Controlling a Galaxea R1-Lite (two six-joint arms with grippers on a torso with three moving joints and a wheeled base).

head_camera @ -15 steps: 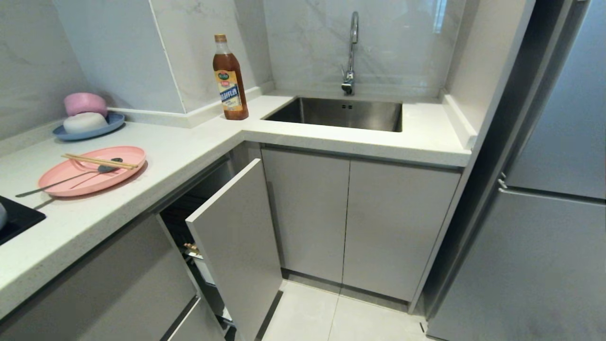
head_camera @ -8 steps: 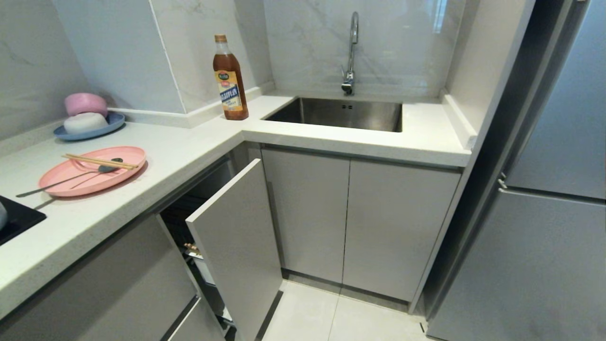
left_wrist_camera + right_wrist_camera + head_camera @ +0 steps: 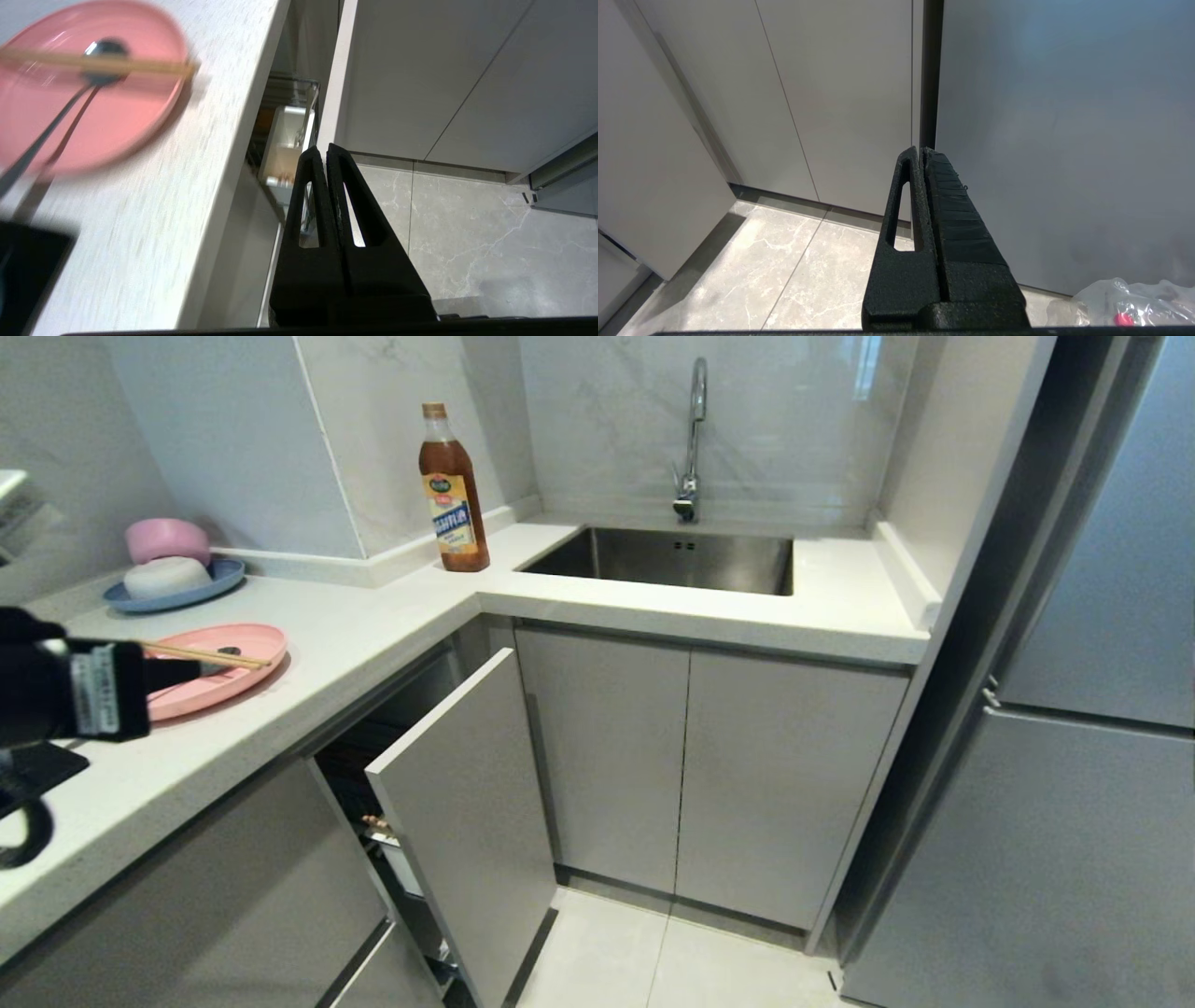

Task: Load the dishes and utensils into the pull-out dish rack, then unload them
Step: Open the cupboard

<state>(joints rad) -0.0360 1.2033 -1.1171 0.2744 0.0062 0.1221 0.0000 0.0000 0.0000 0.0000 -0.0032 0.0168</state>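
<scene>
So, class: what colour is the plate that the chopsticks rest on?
Pink. The plate under the chopsticks shows best in the head view.

The left claw (image 3: 325,148) has matte black, textured, tapering fingers with slots; the arm bears a white label.

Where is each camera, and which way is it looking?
Head view: up high, looking down at the counter, sink and cupboards; left arm shows.
Left wrist view: behind the shut left pincer, over the counter edge; sees the pink plate.
Right wrist view: behind the shut right pincer, facing cupboard doors and floor.
Head and left wrist share the pink plate.
</scene>
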